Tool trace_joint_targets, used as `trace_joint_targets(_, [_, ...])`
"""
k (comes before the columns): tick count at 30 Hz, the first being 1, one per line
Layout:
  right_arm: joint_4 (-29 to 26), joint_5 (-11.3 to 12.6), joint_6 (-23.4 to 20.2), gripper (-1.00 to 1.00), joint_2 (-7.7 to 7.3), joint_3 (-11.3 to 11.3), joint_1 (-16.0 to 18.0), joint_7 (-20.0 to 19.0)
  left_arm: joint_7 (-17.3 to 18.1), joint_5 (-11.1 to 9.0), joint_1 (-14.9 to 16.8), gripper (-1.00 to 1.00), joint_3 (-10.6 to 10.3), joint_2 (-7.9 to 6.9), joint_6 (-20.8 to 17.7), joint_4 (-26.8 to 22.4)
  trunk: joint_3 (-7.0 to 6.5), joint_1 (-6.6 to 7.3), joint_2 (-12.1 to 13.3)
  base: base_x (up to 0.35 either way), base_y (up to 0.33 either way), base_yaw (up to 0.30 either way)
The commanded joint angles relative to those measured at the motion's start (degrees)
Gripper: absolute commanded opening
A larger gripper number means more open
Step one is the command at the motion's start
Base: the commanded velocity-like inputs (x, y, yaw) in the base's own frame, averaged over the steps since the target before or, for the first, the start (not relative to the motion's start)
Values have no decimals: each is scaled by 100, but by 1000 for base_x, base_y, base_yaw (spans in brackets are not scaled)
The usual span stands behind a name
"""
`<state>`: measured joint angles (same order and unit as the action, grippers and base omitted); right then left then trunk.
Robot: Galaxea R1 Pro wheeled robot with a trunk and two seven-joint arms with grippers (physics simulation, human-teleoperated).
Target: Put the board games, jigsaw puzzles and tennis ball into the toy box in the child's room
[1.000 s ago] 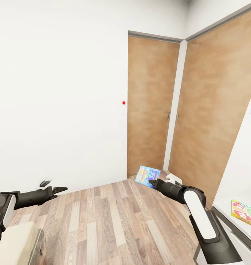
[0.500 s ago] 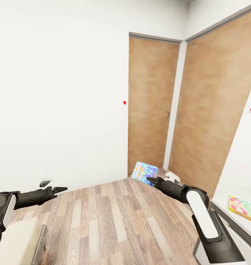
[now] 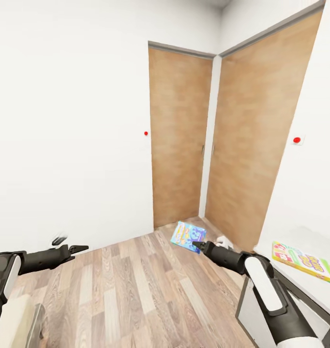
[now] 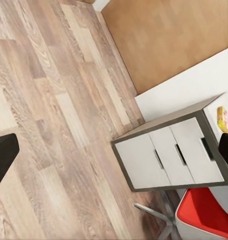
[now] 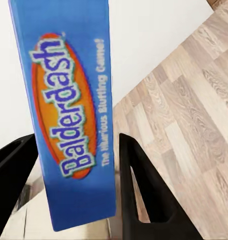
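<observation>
My right gripper (image 3: 196,245) is shut on a blue Balderdash board game (image 3: 187,236), held upright above the wooden floor. In the right wrist view the blue box (image 5: 73,110) stands between the two black fingers (image 5: 144,195). A second, colourful board game (image 3: 304,261) lies flat on the white table (image 3: 281,282) at the right. My left gripper (image 3: 74,250) hangs open and empty over the floor at the lower left. The left wrist view looks down on the table's drawer unit (image 4: 169,155), with a sliver of that board game (image 4: 224,119) on top.
Two wooden doors (image 3: 182,140) meet in the far corner behind the held box. White walls bound the room to the left and right. A red chair (image 4: 206,217) stands beside the drawers. A pale cushioned edge (image 3: 12,321) sits at the lower left. Wooden floor (image 3: 136,285) lies ahead.
The whole picture has shifted left as the camera turned right, bringing more of the table and its board game into view. Both arms keep their pose, and the blue box stays gripped.
</observation>
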<state>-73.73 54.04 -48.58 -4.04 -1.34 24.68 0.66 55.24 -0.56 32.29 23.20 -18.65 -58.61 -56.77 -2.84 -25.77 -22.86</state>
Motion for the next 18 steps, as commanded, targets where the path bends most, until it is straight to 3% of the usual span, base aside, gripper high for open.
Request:
trace_joint_targets(1, [429,52,16,-100,-152,106,25,-577,14,-5,2,100,9,1,-46,-1,5,-2,-6,-1,0,-274])
trace_joint_targets(6, [923,29,324,-100,-499,207,36,-1479,13,-5,2,100,2,1,-45,-1,20,-2,-6,0,0,-274])
trace_joint_targets(18, [917,34,364,-100,-548,169,31,-1632,13,-5,4,100,9,-6,-46,-1,56,-2,-6,-25,89,-274])
